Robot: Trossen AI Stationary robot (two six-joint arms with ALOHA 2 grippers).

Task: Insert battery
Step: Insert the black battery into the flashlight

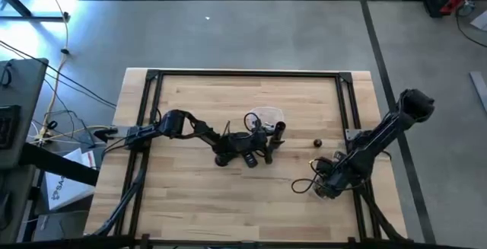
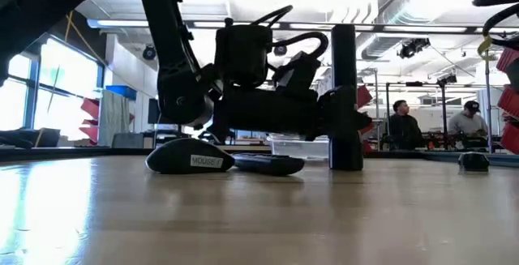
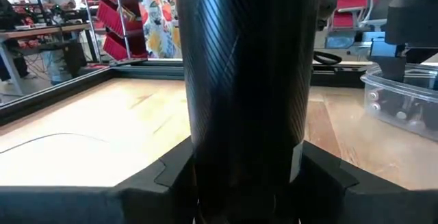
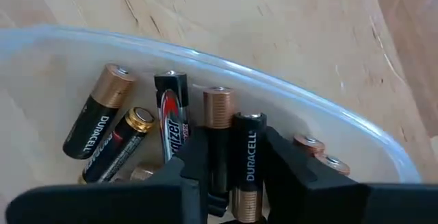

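A: Where's the battery?

B: Lower right of the high view. The right end effector is down inside a clear tub on the worktop. It's clamped on the battery.

A: What does it look like?

B: It's a cylindrical cell with a black upper body, white DURACELL print running lengthwise and a copper band at the bottom. It stands roughly on end between the fingers. A second cell, copper on top and black below, is pressed right beside it in the same grip.

A: Anything else in the tub?

B: There are more loose cells. One black and copper Duracell lies tilted at the left of the right wrist view. A black and red cell with a gold cap is beside it, and a black one with red lettering is next to the grasped pair. Two copper ends poke up on the right.

A: Left arm?

B: It's at the centre of the high view. The left end effector is clenched on a black cylinder. The cylinder stands upright on the worktop and has fine diagonal ribbing in the left wrist view. In the low view, a mouse sits left of it. A clear box is just beyond it.
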